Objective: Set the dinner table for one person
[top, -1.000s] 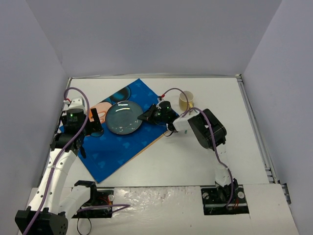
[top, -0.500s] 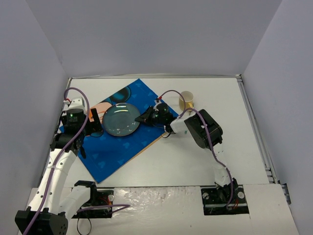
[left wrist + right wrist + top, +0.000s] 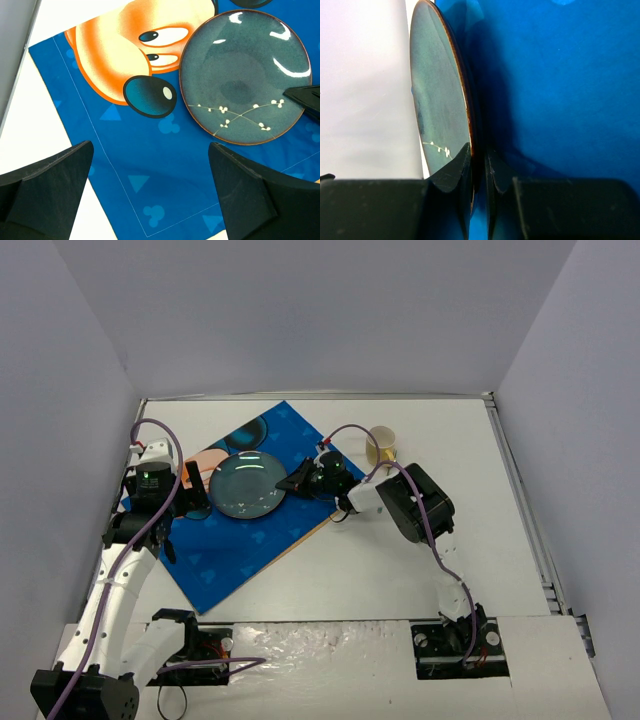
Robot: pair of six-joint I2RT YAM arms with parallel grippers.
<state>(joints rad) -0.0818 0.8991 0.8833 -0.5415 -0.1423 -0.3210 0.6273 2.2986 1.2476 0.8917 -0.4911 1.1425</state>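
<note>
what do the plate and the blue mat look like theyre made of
The plate looks like glazed ceramic: a glossy grey-teal surface with sharp light glints, a brown rim and painted white blossom sprigs. The placemat looks like thin printed fabric or soft plastic sheet: it lies flat and matte, with a fine stitch-like line along its border. Which of the two it is, I cannot tell.

The plate (image 3: 243, 75) is glossy glazed ceramic, the placemat (image 3: 150, 175) smooth printed blue, the dinner table (image 3: 400, 565) matt white.

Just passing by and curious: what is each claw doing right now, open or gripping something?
Left gripper: open, holding nothing.
Right gripper: closed on the rim of the plate.
</note>
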